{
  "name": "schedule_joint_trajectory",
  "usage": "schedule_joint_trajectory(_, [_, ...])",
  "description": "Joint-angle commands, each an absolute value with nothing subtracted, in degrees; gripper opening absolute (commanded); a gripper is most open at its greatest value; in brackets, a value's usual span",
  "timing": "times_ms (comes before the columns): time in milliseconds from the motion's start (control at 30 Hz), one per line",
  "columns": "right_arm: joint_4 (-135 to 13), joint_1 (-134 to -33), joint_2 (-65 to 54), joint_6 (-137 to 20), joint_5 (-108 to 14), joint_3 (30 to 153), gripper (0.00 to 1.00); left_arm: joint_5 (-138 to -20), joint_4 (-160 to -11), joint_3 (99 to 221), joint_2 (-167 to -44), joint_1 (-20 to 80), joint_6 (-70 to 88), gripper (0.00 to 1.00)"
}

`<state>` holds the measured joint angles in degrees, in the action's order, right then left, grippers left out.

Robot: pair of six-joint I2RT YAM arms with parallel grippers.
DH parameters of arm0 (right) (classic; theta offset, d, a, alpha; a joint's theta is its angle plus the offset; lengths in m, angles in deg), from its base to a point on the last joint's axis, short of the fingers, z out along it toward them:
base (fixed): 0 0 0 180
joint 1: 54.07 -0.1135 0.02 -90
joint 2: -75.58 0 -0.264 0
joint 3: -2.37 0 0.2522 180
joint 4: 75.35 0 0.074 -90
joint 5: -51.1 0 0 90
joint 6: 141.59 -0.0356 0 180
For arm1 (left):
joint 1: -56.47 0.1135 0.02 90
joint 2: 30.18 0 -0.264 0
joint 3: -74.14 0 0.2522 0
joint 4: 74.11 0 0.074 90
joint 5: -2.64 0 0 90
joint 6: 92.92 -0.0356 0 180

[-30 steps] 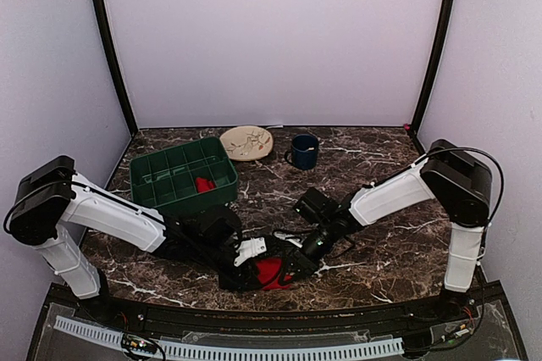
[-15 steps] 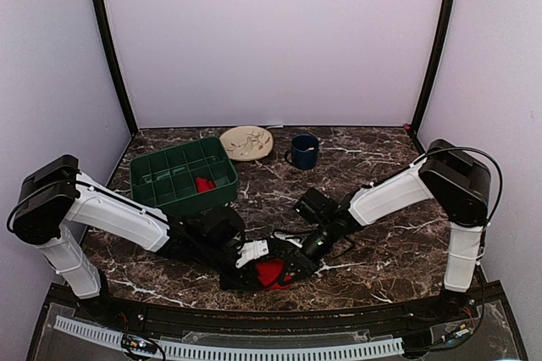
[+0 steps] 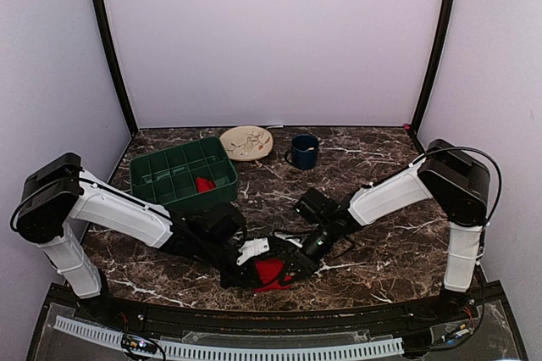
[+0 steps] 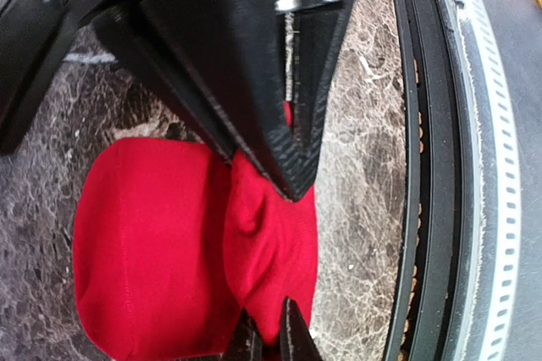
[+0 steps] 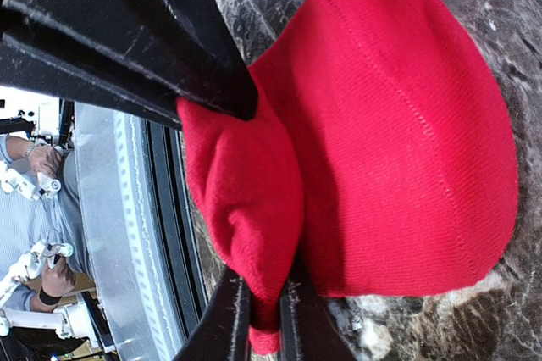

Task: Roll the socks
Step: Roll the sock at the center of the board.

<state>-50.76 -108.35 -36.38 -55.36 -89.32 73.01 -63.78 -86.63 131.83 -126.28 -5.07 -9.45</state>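
From above, the rolled sock (image 3: 203,184) sits in the green bin (image 3: 161,176), and the second sock (image 3: 269,273) lies bunched near the front edge. In the left wrist view, my left pincer (image 4: 269,340) is pressed onto its fold. In the right wrist view, my right pincer (image 5: 258,314) pinches it too. I judge this roll unfinished.

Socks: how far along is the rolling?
Done: one sock sits bundled in the green compartment tray. In hand: the second sock lies bunched on the marble table, pinched by the left end effector and right end effector. Left: finishing that roll, then probably traying it.
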Motion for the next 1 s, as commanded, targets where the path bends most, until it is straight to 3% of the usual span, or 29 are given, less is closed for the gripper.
schedule_joint_trajectory(0, [-52.2,-107.79,-37.12,-56.45,-88.57,72.74,0.13,-58.91,-89.57,132.44,-128.18,-2.9,-5.77,0.0])
schedule_joint_trajectory(100, [-53.33,-107.65,-36.83,-57.24,-88.42,71.93,0.21,-57.23,-89.92,132.5,-128.97,-1.57,-3.66,0.0])
schedule_joint_trajectory(367, [-57.05,-106.53,-36.24,-59.36,-88.3,69.73,0.29,-52.05,-93.49,134.82,-132.41,1.08,-0.71,0.0])
schedule_joint_trajectory(967, [-67.23,-102.89,-35.54,-66.93,-89.13,63.44,0.35,-47.88,-90.34,132.62,-132.1,3.38,2.08,0.0])
